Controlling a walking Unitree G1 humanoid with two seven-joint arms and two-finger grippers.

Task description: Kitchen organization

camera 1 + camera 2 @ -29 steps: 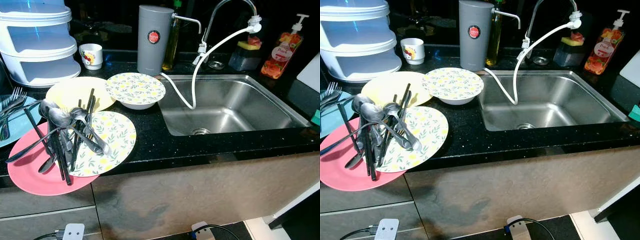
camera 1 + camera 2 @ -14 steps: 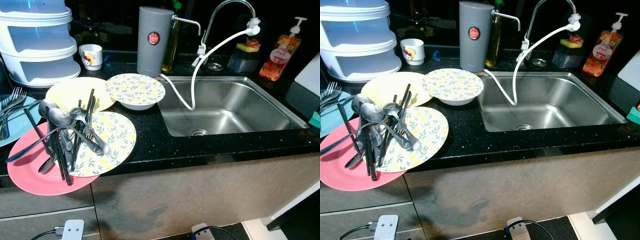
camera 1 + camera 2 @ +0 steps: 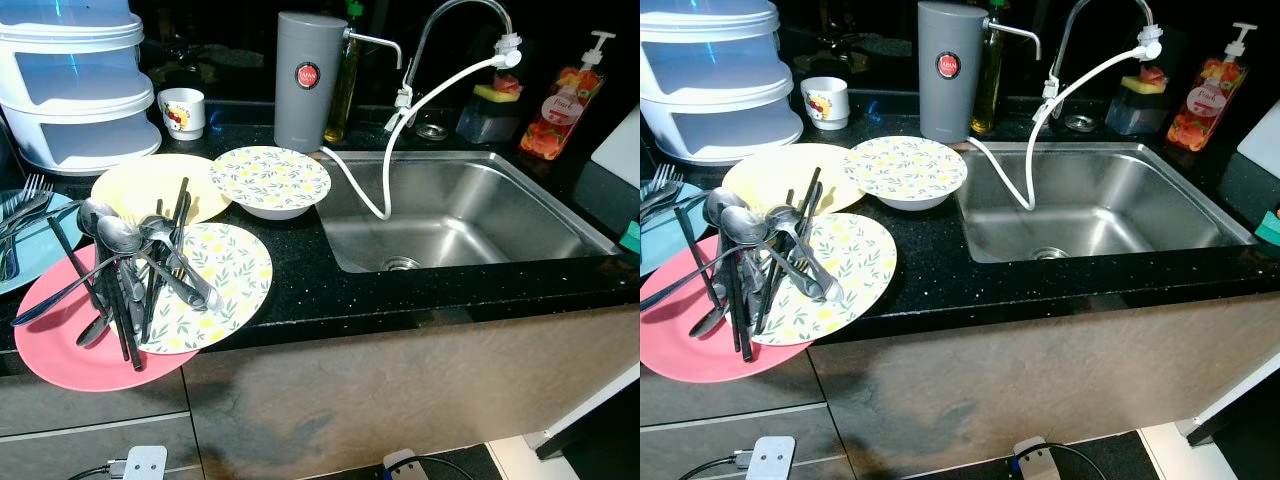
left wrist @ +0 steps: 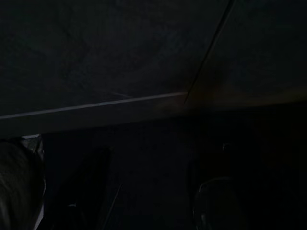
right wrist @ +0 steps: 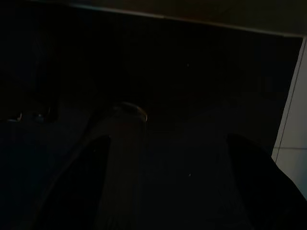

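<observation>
Left eye view: I am facing piled cutlery (image 3: 130, 270) on stacked plates (image 3: 225, 275) beside the sink (image 3: 450, 215), nothing grasped yet. Right gripper (image 5: 168, 187) is hanging idle, jaws apart; the left's I cannot tell. Next I am probably reaching for the cutlery.

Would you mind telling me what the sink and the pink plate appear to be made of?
The sink looks like brushed stainless steel: silvery grey with soft, streaky reflections. The pink plate is probably plastic or melamine, judging by its flat, uniform colour and dull sheen; glazed ceramic cannot be ruled out.
</observation>
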